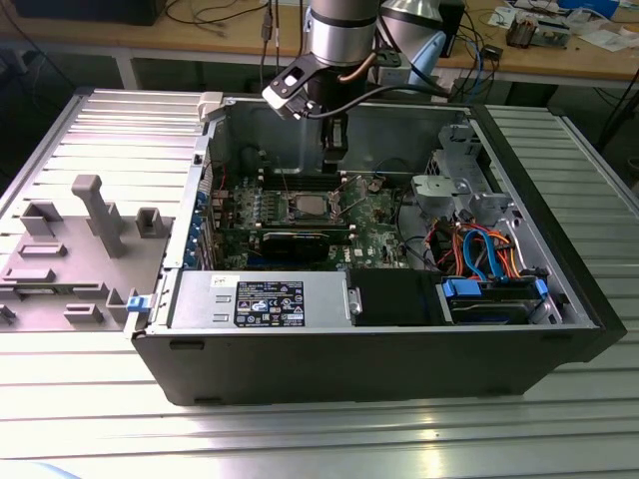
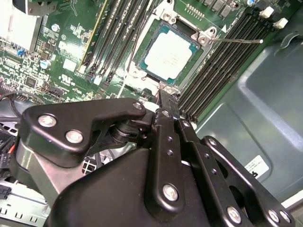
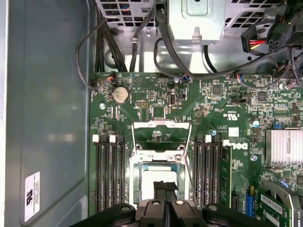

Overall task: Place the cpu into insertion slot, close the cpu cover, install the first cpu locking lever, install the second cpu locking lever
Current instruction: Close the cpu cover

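Both fingers (image 2: 166, 118) of my gripper (image 3: 165, 185) sit pinched together, empty, just over the edge of the slot (image 3: 134, 182), where the cpu (image 2: 168, 56) lies seated, with the cover (image 3: 161, 124) tipped open beyond it.

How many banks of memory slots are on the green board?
2: one bank on one side of the insertion slot, the other bank on the opposite side. The gripper hides part of each.
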`<state>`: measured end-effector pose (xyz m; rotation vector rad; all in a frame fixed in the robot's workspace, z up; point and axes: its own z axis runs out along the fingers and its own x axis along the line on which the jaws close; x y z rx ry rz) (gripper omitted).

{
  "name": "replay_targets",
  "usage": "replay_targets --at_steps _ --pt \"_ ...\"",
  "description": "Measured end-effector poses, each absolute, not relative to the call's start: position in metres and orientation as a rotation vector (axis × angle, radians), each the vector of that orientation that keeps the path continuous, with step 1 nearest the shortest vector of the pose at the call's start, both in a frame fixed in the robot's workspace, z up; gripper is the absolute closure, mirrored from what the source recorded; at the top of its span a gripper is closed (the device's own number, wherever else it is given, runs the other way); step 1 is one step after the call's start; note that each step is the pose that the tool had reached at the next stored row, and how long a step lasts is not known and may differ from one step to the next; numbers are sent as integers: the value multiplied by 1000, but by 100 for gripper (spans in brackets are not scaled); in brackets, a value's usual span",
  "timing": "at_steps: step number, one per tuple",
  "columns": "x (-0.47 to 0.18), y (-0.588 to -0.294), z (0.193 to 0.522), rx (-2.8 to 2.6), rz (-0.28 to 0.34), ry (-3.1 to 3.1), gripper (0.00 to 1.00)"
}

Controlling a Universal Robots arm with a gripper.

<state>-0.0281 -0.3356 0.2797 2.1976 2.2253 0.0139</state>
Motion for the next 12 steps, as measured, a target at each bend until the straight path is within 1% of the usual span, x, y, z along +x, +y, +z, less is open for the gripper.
replay_targets --at_steps 12 --pt "-26 -335 280 2195 8 2223 89"
